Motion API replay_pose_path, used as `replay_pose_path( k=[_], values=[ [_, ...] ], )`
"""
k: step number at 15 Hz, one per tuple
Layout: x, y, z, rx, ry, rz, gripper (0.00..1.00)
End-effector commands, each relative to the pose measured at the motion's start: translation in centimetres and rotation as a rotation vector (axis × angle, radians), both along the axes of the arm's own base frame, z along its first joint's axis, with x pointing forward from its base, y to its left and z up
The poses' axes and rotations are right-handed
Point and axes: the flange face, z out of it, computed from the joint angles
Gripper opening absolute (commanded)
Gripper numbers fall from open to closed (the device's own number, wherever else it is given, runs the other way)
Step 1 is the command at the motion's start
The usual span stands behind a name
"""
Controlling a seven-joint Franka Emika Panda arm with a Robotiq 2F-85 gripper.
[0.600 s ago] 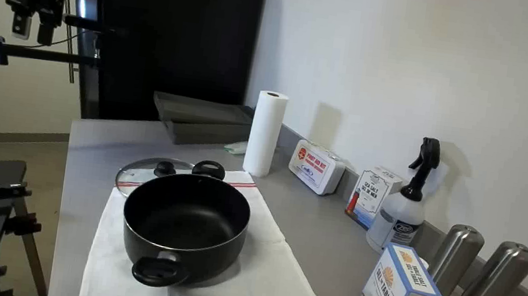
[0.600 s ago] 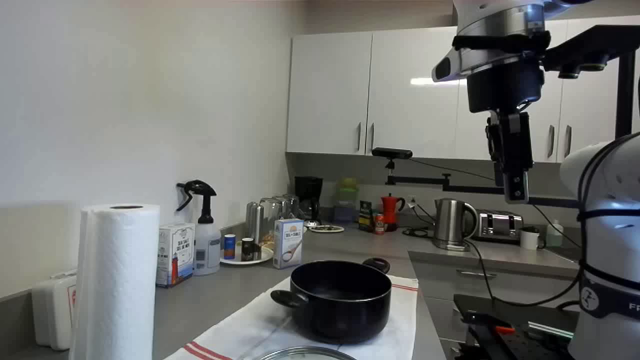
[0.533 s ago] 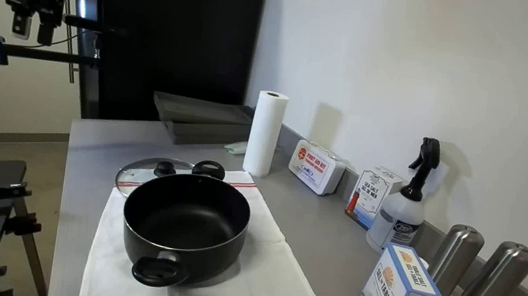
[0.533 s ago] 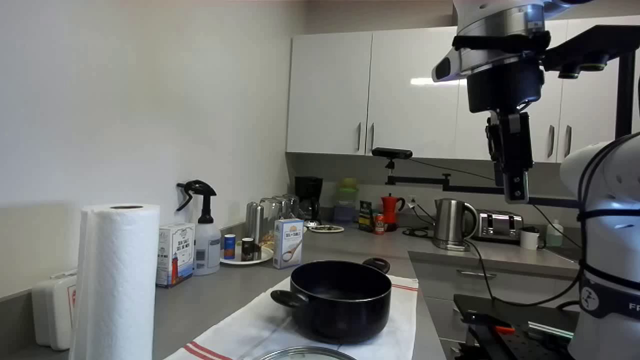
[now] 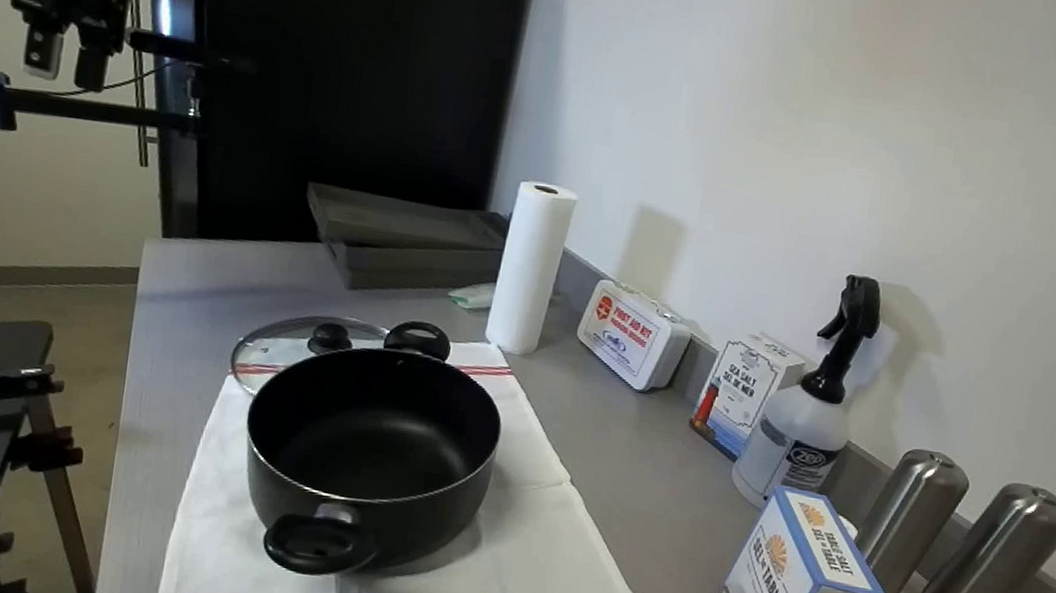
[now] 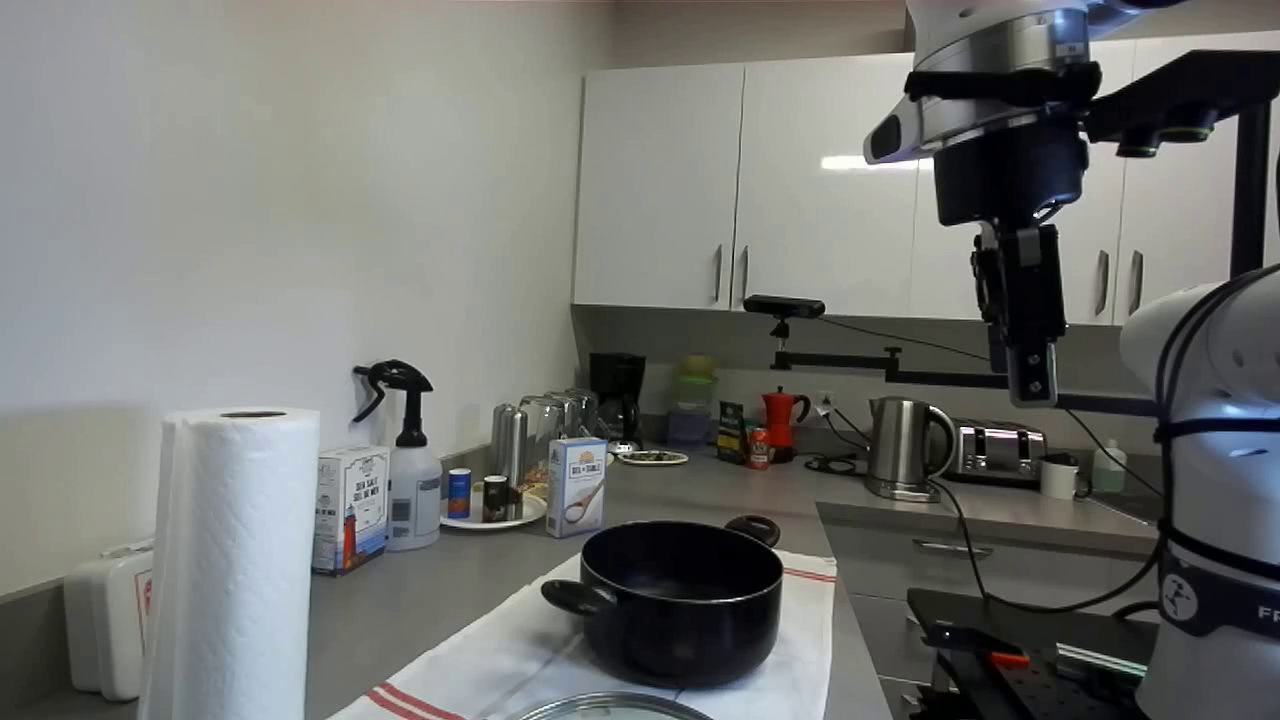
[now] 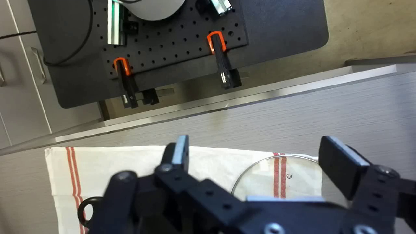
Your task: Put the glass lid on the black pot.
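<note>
The black pot [image 5: 421, 515] stands on a white towel; it also shows in an exterior view [image 6: 690, 640]. In the wrist view only one pot handle [image 7: 85, 208] shows; the gripper hides the rest. The glass lid [image 5: 282, 332] lies flat on the towel's striped end behind the pot, its black knob [image 5: 329, 338] up. Only the lid's rim [image 6: 610, 700] shows at the bottom of an exterior view. In the wrist view the lid [image 7: 299, 175] is partly hidden by the gripper. My gripper [image 7: 261, 151] is open and empty, high above and off to the side of the counter.
A paper towel roll [image 5: 532, 267], first aid kit [image 5: 632, 335], sea salt box [image 5: 748, 389], spray bottle [image 5: 799, 431], table salt box [image 5: 794, 591] and steel grinders [image 5: 989, 565] line the wall side. Grey trays [image 5: 414, 242] lie at the counter's end. A clamp [image 7: 222, 61] sits on the robot's table.
</note>
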Motion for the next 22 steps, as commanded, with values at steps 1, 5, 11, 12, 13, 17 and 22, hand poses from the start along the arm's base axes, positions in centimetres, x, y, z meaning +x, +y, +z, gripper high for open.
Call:
replay_pose_path(
  k=[1, 5, 11, 12, 13, 17, 22],
  values=[
    [0.0, 0.0, 0.1, 0.000, 0.001, 0.000, 1.00],
    [1.3, 0.3, -0.9, -0.012, -0.013, 0.013, 1.00],
    [5.0, 1.8, -3.6, 0.009, -0.081, 0.081, 1.00],
    [5.6, 2.3, -4.2, 0.027, -0.084, 0.102, 1.00],
    [6.4, 2.7, -4.9, 0.038, -0.089, 0.116, 1.00],
    [9.4, 3.9, -7.7, 0.089, -0.108, 0.158, 1.00],
    [13.8, 3.5, -11.5, 0.140, -0.120, 0.163, 1.00]
  ],
)
